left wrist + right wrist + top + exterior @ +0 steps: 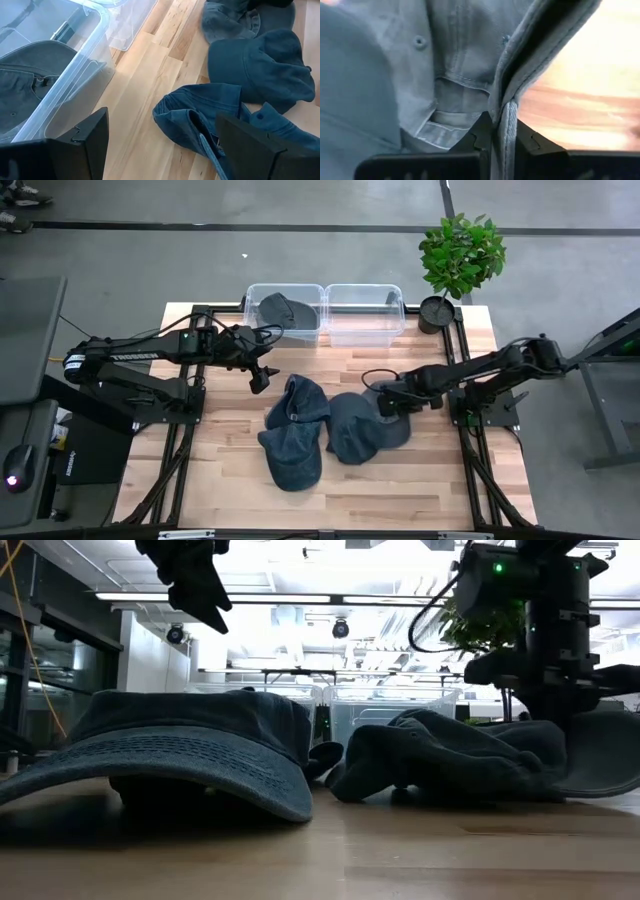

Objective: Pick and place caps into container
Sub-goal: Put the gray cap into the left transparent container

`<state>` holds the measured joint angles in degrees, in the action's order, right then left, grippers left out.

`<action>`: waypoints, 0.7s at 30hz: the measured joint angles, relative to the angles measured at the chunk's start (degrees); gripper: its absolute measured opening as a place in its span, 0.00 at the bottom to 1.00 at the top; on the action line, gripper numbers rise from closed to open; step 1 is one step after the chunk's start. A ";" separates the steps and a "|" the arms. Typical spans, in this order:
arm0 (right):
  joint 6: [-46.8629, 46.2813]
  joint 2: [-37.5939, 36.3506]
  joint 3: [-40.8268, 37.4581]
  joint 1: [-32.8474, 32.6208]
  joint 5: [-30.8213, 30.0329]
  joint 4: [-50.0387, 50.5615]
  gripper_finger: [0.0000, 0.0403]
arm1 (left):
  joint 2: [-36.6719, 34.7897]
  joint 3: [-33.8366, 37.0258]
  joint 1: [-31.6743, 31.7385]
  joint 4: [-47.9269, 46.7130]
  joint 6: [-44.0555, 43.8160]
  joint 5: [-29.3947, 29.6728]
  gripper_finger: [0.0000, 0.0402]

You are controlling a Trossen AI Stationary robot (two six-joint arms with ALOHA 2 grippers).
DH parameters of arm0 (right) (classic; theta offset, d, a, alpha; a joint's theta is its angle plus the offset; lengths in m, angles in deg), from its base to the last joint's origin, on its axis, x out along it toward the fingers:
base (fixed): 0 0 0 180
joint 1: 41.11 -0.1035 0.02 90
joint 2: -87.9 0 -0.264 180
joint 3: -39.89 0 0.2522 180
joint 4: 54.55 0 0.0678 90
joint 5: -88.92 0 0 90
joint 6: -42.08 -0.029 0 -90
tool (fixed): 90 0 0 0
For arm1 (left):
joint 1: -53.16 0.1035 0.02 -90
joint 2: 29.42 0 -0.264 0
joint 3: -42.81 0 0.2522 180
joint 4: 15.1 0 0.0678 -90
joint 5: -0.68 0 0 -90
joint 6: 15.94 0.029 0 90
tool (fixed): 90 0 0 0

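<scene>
From above, one grey cap point(282, 311) already lies in the left container point(284, 314), while four caps remain piled mid-bench point(230, 480). The right end effector point(386, 402) sits low at the grey-blue cap point(392, 420); the left end effector point(262, 374) hovers released near the bins. The right wrist view shows fingers clenched on that cap's cloth edge. Next, I judge, comes a lift clear of its neighbours, over the empty container's point(365, 313) rim.

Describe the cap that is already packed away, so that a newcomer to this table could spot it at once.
Find the two clear bins at the table's far edge, beside the potted plant. The grey cap lies inside the bin farther from the plant. It is the only cap in a bin; the others lie heaped on the wood.
</scene>
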<state>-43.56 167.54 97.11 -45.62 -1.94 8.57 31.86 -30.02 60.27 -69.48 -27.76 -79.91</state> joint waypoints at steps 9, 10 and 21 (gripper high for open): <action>5.14 -3.59 5.93 0.00 -4.72 8.19 0.05 | 0.00 0.00 0.00 0.04 0.00 -1.11 0.73; 6.26 -3.85 6.87 0.00 -5.14 9.49 0.05 | 0.00 0.00 0.00 0.04 0.00 -1.11 0.73; 19.53 -4.08 21.49 0.02 -12.97 24.43 0.05 | 0.00 0.00 0.00 0.15 -0.02 -2.45 0.73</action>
<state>-24.03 163.47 118.60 -45.60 -14.91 32.99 31.86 -30.02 60.27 -69.33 -27.78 -82.36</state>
